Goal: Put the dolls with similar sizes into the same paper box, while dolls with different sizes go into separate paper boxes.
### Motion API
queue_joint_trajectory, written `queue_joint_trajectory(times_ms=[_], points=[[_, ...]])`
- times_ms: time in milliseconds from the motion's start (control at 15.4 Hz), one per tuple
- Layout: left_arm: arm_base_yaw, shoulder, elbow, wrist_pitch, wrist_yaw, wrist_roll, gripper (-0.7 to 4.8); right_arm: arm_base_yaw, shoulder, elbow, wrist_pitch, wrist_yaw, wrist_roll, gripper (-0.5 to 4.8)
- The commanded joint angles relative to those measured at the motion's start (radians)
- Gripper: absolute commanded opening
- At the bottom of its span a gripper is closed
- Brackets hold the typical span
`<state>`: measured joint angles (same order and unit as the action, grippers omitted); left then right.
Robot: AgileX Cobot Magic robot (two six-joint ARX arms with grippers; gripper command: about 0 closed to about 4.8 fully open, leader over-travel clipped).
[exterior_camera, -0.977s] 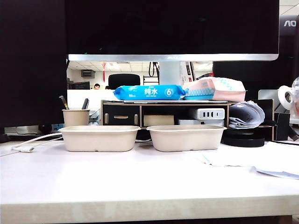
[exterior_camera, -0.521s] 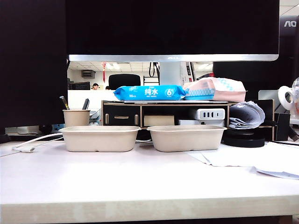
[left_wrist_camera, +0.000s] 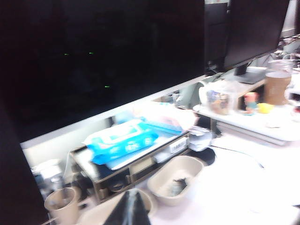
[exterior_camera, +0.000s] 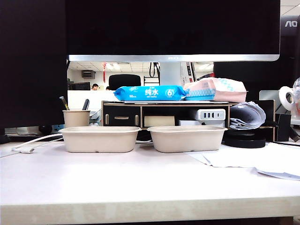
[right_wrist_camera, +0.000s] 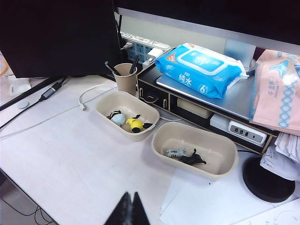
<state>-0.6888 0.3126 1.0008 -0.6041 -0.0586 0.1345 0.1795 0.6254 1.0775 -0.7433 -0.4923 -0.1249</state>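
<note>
Two beige paper boxes stand side by side on the white table, the left box point(exterior_camera: 100, 140) and the right box point(exterior_camera: 186, 139). In the right wrist view the left box point(right_wrist_camera: 126, 105) holds the brown-headed doll point(right_wrist_camera: 116, 117) and the yellow doll point(right_wrist_camera: 135, 124). The right box point(right_wrist_camera: 206, 145) holds the striped animal point(right_wrist_camera: 176, 152) and the black animal point(right_wrist_camera: 193, 160). My right gripper point(right_wrist_camera: 131, 206) is shut and empty, raised well back from the boxes. My left gripper point(left_wrist_camera: 131, 201) is shut and empty, raised well back from the boxes, in a blurred picture. Neither gripper shows in the exterior view.
A paper cup with pens point(exterior_camera: 76, 118) stands behind the left box. A black desk shelf point(exterior_camera: 121, 115) carries a blue wipes pack point(exterior_camera: 150, 93) and a pink tissue pack point(exterior_camera: 215, 90). A monitor point(exterior_camera: 173, 28) looms behind. Loose white paper point(exterior_camera: 243, 159) lies at the right.
</note>
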Motion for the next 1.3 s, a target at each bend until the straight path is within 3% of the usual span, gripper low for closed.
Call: queue_joint_trajectory(times_ms=[65, 195, 391, 586, 847, 1107, 1302], points=[[0.312, -0.006, -0.219, 0.247, -0.057, -0.095, -0.05, 0.000, -0.001, 0.003, 0.010, -0.003, 0.002, -0.05], [0.453, -0.024, -0.387, 0.436, -0.005, -0.209, -0.05, 0.000, -0.001, 0.003, 0.010, -0.003, 0.002, -0.05], [0.583, -0.040, -0.597, 0.641, -0.005, -0.332, -0.05, 0.000, -0.001, 0.003, 0.010, -0.003, 0.002, -0.05], [0.692, -0.076, -0.725, 0.673, 0.038, -0.381, -0.05, 0.000, -0.001, 0.003, 0.010, -0.003, 0.002, -0.05], [0.778, -0.253, -0.874, 0.669, 0.037, -0.338, -0.05, 0.000, -0.001, 0.003, 0.010, -0.003, 0.002, -0.05], [0.778, -0.309, -0.954, 0.665, 0.065, -0.248, -0.05, 0.000, -0.001, 0.003, 0.010, -0.003, 0.002, -0.05], [0.775, -0.309, -0.991, 0.638, 0.066, -0.238, -0.05, 0.000, -0.001, 0.003, 0.010, -0.003, 0.002, -0.05]])
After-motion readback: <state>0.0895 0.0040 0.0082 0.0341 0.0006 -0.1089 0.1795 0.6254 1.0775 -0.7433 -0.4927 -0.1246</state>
